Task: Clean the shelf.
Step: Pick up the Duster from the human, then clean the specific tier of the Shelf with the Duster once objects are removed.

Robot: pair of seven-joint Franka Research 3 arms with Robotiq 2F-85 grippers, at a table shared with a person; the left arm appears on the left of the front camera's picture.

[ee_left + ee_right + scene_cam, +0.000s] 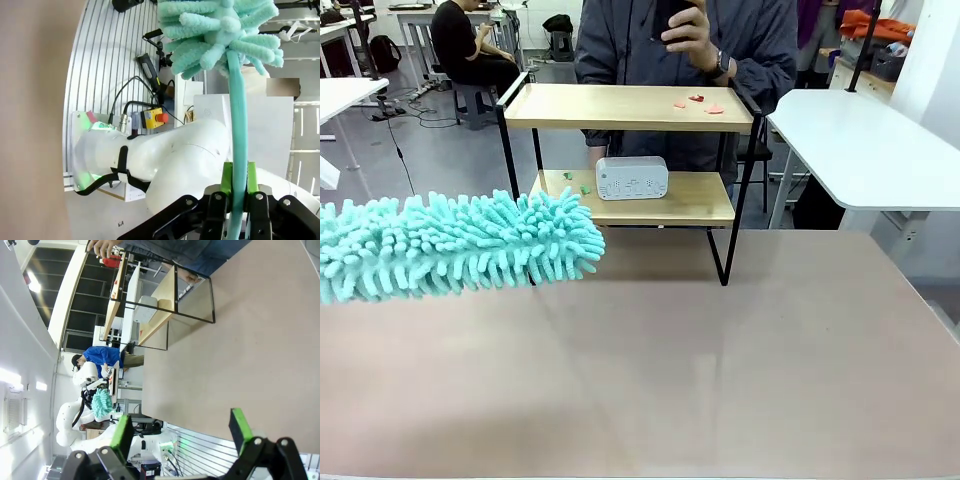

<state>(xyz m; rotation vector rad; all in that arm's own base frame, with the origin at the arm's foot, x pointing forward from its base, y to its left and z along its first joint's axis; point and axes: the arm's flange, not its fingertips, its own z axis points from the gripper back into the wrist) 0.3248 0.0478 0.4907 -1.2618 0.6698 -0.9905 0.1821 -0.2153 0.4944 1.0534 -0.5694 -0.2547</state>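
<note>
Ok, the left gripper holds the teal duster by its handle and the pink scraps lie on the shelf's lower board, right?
Not quite: the front view shows the pink scraps on the shelf's top board, not the lower one. The left gripper does hold the teal duster by its handle.

A wide brown tabletop [740, 380] takes the near part of the front view. A small white digital clock [631, 177] stands upright on the lower board of the shelf [620, 106]. Behind it stands a person in a grey jacket [610, 40], with a dark phone [670, 14] raised and a wristwatch [722, 64]. At the right is a white table [865, 150]. Far left, a person in black [455, 40] sits.
</note>
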